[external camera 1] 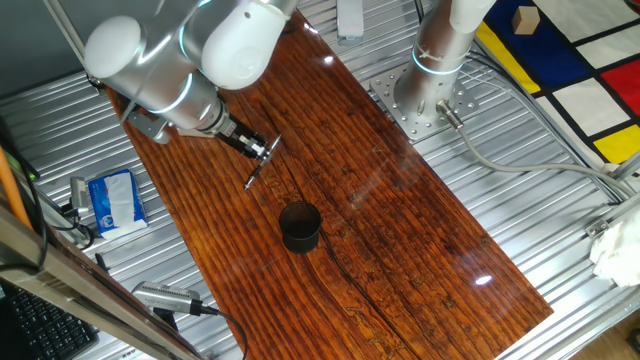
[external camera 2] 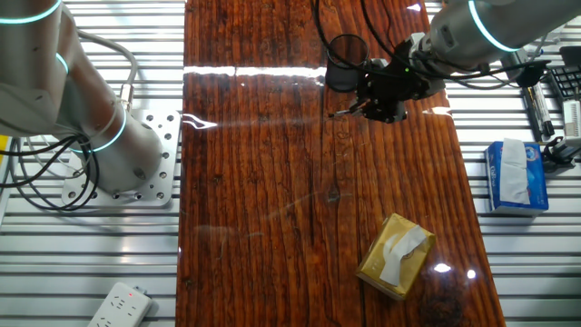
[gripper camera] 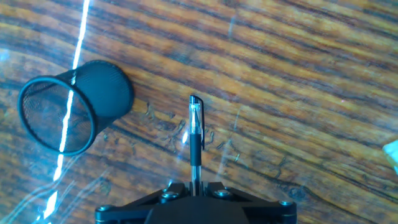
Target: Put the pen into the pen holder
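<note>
My gripper (external camera 1: 262,150) is shut on the pen (external camera 1: 254,175), a thin dark and silvery stick that lies crosswise in the fingers above the wooden table. In the hand view the pen (gripper camera: 195,140) sticks out from between the closed jaws (gripper camera: 194,186). The pen holder (external camera 1: 300,227), a short black mesh cup, stands upright on the table a little in front and right of the pen. In the hand view it (gripper camera: 71,106) lies to the left of the pen tip. In the other fixed view the gripper (external camera 2: 379,100) holds the pen (external camera 2: 345,112) just below the cup (external camera 2: 345,62).
A gold tissue pack (external camera 2: 394,256) lies on the wooden table (external camera 2: 272,200). A blue tissue pack (external camera 1: 112,200) and a silver tool with cable (external camera 1: 170,298) lie on the metal surface off the table's left side. The arm's base (external camera 1: 425,85) stands at the far edge.
</note>
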Motion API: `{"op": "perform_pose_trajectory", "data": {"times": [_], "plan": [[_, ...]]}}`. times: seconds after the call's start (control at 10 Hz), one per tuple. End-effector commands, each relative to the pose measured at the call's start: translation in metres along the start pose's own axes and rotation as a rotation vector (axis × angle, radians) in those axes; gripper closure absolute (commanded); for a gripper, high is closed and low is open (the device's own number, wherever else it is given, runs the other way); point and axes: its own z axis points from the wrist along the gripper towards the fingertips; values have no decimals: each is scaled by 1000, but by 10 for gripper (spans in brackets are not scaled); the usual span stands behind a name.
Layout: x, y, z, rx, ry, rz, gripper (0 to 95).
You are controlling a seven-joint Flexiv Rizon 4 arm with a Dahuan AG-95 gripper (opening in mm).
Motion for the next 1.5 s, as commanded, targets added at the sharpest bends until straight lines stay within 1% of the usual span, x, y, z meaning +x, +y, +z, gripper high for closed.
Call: {"op": "perform_pose_trajectory", "data": {"times": [0.1, 0.3, 0.5, 0.7, 0.9, 1.1, 1.2, 1.5], "plan": [[5, 4, -2, -22, 15, -9, 950], [10, 10, -1, -35, 17, -5, 950], [11, 14, -2, -37, 18, 7, 950], [10, 27, -6, -38, 26, 30, 950], [11, 36, -4, -41, 26, 37, 950], [16, 55, -1, -42, 29, 47, 950], [16, 60, 0, -42, 29, 51, 950], [11, 85, 1, -44, 35, 81, 950]]}}
